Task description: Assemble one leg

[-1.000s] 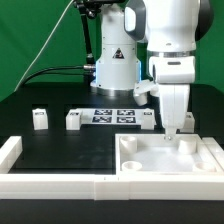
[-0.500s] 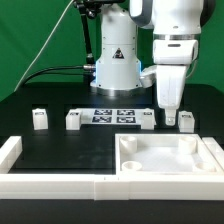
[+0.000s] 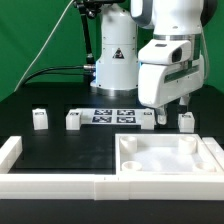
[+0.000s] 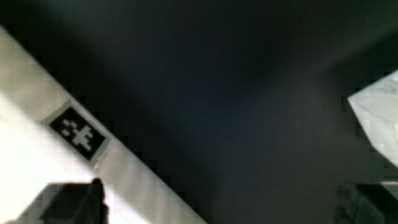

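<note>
Four small white legs stand in a row on the black table: two at the exterior view's left [image 3: 40, 119] [image 3: 74, 120] and two at its right [image 3: 147, 120] [image 3: 186, 121]. The large white panel [image 3: 170, 160] lies in front of the right pair. My gripper [image 3: 172, 110] hangs above the two right legs, open and empty. In the wrist view my gripper [image 4: 217, 205] has its dark fingertips [image 4: 63, 203] wide apart with mostly dark table between them. A white surface carrying a tag [image 4: 75, 130] runs diagonally beside it; I cannot tell which part it is.
The marker board [image 3: 113, 116] lies between the leg pairs, before the robot base [image 3: 112, 65]. White border rails lie at the exterior view's left [image 3: 10, 155] and along the front [image 3: 60, 186]. A white edge [image 4: 377, 115] shows in the wrist view.
My gripper has risen from the panel's far corner, moved back toward the legs and turned. It holds nothing. The legs and panel have not moved.
</note>
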Motion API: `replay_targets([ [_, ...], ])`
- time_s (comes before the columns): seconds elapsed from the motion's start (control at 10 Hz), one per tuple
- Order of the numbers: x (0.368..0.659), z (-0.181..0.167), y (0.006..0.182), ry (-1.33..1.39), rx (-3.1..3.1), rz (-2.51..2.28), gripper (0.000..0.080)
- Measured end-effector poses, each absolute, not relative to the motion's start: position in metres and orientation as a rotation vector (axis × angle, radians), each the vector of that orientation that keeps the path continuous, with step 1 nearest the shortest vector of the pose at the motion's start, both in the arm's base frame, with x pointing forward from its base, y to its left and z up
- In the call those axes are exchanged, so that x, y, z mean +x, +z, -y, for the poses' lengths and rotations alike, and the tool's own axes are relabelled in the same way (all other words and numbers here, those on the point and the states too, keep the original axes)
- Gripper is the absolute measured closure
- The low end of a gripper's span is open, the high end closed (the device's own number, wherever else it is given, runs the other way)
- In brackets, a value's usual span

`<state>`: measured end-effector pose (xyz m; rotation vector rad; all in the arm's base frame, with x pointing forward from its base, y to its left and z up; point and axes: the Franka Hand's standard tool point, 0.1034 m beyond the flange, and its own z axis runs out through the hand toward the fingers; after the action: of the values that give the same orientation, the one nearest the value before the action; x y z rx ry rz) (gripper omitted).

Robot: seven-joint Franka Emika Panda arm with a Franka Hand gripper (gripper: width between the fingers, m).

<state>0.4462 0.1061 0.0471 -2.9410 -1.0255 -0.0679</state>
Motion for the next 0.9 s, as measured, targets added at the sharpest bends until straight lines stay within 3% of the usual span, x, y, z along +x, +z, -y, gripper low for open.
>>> replay_targets([
  [0.6, 0.426, -0.133, 0.041, -0.008, -3.062, -0.054, 0.0151],
  [0.9, 0.424, -0.135, 0.041, 0.013, -3.054, -0.149, 0.0151],
])
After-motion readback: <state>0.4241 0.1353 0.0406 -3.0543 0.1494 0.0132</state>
